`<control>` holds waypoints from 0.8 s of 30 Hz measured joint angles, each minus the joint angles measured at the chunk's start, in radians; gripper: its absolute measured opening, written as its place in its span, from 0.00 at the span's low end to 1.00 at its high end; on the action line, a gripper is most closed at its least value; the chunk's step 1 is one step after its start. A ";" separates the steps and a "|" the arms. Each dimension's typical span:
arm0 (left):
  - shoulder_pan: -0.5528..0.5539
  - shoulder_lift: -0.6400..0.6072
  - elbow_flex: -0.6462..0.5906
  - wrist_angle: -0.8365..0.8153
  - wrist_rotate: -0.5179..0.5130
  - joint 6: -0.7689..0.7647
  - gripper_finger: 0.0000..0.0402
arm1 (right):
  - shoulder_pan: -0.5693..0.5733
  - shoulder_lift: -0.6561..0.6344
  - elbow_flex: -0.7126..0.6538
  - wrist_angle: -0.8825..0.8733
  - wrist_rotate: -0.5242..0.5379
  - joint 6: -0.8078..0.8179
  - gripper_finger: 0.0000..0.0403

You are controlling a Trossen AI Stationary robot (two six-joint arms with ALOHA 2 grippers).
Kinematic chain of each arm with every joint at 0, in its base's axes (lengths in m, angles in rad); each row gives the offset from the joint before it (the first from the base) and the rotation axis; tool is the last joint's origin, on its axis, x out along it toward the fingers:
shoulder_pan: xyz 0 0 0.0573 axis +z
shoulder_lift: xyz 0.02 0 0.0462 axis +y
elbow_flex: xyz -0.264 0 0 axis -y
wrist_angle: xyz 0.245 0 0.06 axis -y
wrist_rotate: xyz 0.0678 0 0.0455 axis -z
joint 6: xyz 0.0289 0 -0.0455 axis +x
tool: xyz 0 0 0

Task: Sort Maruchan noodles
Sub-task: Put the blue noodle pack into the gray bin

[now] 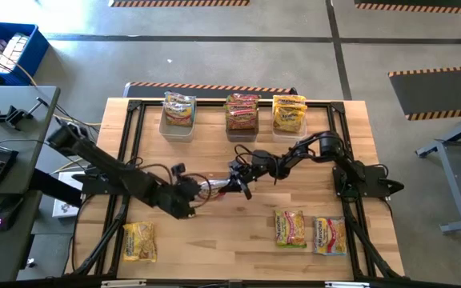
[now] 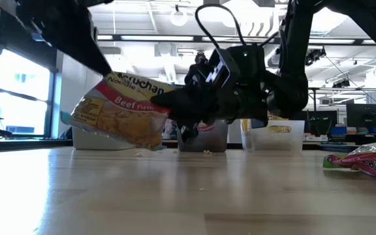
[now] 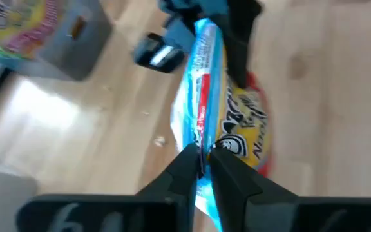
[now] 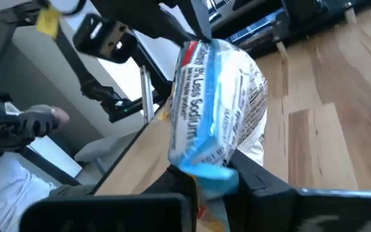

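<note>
Near the middle of the table [image 1: 214,160], a ramen packet [image 2: 126,111] hangs in the air between the two grippers, clear of the wood. The left gripper [image 3: 203,158] pinches one end edge of it, fingers nearly together on the crimped seam, and the right gripper [image 4: 212,173] is clamped on the opposite end, its fingers closed on the blue seam. In the high view the packet [image 1: 217,186] runs roughly left to right between the arms, its long axis in line with both grippers. In the low view it is tilted, the end toward the picture's left lower than the held end, with the printed yellow face turned toward the camera. Three tubs stand in a row at the far edge: the left tub [image 1: 178,112], the middle tub [image 1: 242,114] and the right tub [image 1: 290,114], each with packets in it. Three more packets lie flat near the front edge: one [image 1: 139,242] at the left, two [image 1: 290,228] [image 1: 328,235] side by side at the right.
</note>
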 joint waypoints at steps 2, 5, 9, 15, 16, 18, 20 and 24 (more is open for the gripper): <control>0.016 -0.047 0.000 -0.013 0.066 0.000 0.13 | 0.000 -0.017 0.000 -0.015 -0.003 -0.008 0.06; 0.052 -0.121 0.000 -0.035 0.166 -0.001 0.19 | 0.000 -0.048 0.001 -0.049 -0.003 -0.045 0.06; 0.114 -0.208 0.000 -0.037 0.303 -0.029 0.29 | 0.001 -0.079 0.027 -0.144 0.000 -0.098 0.06; 0.198 -0.224 0.000 -0.014 0.467 -0.053 0.46 | 0.024 -0.101 0.138 -0.447 0.051 -0.237 0.06; 0.206 -0.218 0.000 -0.009 0.481 -0.052 0.48 | 0.029 -0.101 0.162 -0.496 0.054 -0.258 0.06; 0.220 -0.200 0.000 -0.008 0.496 -0.044 0.53 | 0.040 -0.102 0.209 -0.588 0.063 -0.306 0.06; 0.229 -0.179 0.000 -0.017 0.498 -0.026 0.57 | 0.051 -0.102 0.245 -0.660 0.084 -0.346 0.06; 0.239 -0.134 0.000 -0.024 0.543 -0.016 0.62 | 0.063 -0.102 0.294 -0.706 0.107 -0.392 0.06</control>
